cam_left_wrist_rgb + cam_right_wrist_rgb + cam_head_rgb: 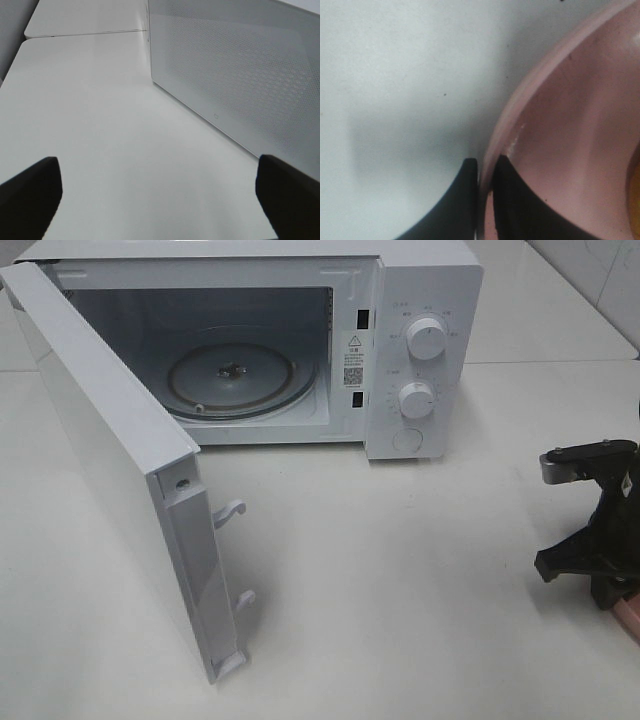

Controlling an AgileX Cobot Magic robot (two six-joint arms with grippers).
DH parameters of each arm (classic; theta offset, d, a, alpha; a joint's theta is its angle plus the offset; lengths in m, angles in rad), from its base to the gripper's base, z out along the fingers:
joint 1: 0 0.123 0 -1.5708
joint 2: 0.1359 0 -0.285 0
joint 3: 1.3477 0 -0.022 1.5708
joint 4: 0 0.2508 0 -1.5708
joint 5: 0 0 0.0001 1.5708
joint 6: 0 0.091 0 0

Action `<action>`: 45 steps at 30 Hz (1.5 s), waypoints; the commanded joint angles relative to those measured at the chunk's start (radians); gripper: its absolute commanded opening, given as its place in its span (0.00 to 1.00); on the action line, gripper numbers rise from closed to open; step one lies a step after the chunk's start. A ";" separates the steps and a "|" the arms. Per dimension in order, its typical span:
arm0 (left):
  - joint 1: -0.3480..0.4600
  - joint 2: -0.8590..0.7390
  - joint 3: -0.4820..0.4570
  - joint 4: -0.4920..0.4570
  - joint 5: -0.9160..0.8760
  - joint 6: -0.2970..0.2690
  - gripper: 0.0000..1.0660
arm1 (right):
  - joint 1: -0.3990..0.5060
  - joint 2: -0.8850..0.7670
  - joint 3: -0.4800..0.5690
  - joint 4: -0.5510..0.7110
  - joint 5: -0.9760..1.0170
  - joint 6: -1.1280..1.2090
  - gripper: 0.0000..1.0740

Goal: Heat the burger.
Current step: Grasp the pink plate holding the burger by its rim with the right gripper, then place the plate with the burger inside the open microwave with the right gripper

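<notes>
My right gripper (485,200) is shut on the rim of the round pink plate (570,115), one finger outside the rim and one inside. Only a thin golden-brown sliver of the burger (636,200) shows, at the edge of the right wrist view. In the exterior view the right gripper (603,585) is low at the far right, over a corner of the plate (629,620); the burger is out of view there. My left gripper (155,200) is open and empty, beside the outer face of the microwave door (240,75).
The white microwave (425,300) stands at the back with its door (100,440) swung wide open toward the front left. The glass turntable (240,380) inside is bare. Two dials (427,338) are on its right panel. White tabletop (400,590) lies in front.
</notes>
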 commanded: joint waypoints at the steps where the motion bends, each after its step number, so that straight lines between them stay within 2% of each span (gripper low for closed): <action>1: -0.004 -0.018 0.002 -0.005 -0.005 -0.003 0.92 | -0.006 0.004 0.005 -0.016 -0.002 0.000 0.00; 10: -0.004 -0.018 0.002 -0.005 -0.005 -0.003 0.92 | -0.004 0.004 0.004 -0.016 0.044 0.017 0.00; 19: -0.004 -0.018 0.002 -0.005 -0.005 -0.003 0.92 | 0.010 -0.005 -0.003 -0.121 0.097 0.125 0.00; 33: -0.004 -0.018 0.002 -0.005 -0.005 -0.003 0.92 | 0.129 -0.087 -0.003 -0.328 0.236 0.301 0.00; 45: -0.004 -0.018 0.002 -0.005 -0.005 -0.003 0.92 | 0.242 -0.141 -0.002 -0.358 0.356 0.327 0.00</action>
